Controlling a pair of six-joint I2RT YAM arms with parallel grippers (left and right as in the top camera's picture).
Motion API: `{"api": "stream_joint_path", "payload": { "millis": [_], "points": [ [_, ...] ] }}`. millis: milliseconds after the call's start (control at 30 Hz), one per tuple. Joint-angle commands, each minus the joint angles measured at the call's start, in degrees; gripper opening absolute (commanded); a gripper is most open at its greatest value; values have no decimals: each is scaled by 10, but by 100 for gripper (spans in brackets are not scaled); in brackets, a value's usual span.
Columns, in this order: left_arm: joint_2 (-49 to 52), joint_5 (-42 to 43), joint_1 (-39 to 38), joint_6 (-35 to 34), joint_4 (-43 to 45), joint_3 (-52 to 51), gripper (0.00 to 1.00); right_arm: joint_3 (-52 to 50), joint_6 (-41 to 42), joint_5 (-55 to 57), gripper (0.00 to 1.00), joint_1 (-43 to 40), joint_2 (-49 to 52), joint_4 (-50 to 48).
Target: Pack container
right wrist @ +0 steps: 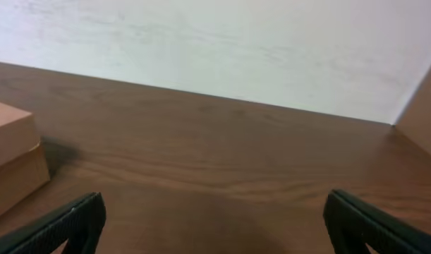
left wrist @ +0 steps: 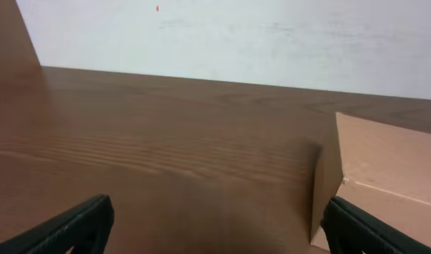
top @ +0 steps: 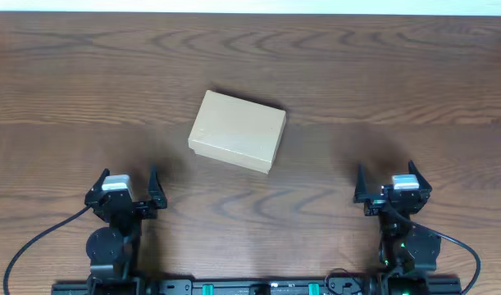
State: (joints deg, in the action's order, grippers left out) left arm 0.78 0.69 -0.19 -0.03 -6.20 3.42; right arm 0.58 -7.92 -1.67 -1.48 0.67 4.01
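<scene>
the container (top: 237,131), a plain tan cardboard box, lies on the wooden desk (top: 398,82) just left of the middle of the overhead frame, turned a little so that its long sides run from upper left to lower right. its lid lies down flat on the body, and nothing is touching it.

the left gripper (top: 125,187) sits near the lower left of the overhead frame and the right gripper (top: 389,183) near the lower right, both well apart from the container and below it in the picture. each has its jaws spread wide with only bare desk between them, holding nothing. a black cable (top: 37,242) curves away from the left gripper towards the bottom left corner.

in the left wrist view, the left gripper (left wrist: 215,219) shows its two dark fingers (left wrist: 81,222) at the bottom corners, wide apart. the container (left wrist: 391,169) fills the right edge of that frame, one upright corner facing the camera, with the lid seam visible as a line across its side. a pale wall (left wrist: 236,35) runs behind the desk (left wrist: 166,141).

in the right wrist view, the right gripper (right wrist: 214,212) is likewise spread wide, and the container (right wrist: 10,155) shows at the left edge, standing on the desk (right wrist: 236,155).
</scene>
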Motion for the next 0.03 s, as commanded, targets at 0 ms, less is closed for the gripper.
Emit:
{"api": "stream_joint_path", "payload": {
  "millis": [0],
  "points": [
    [-6, 4, -2, -2, -14, -16, 95, -2, 6, 2, 99, -3, -4, 1]
  ]
}}
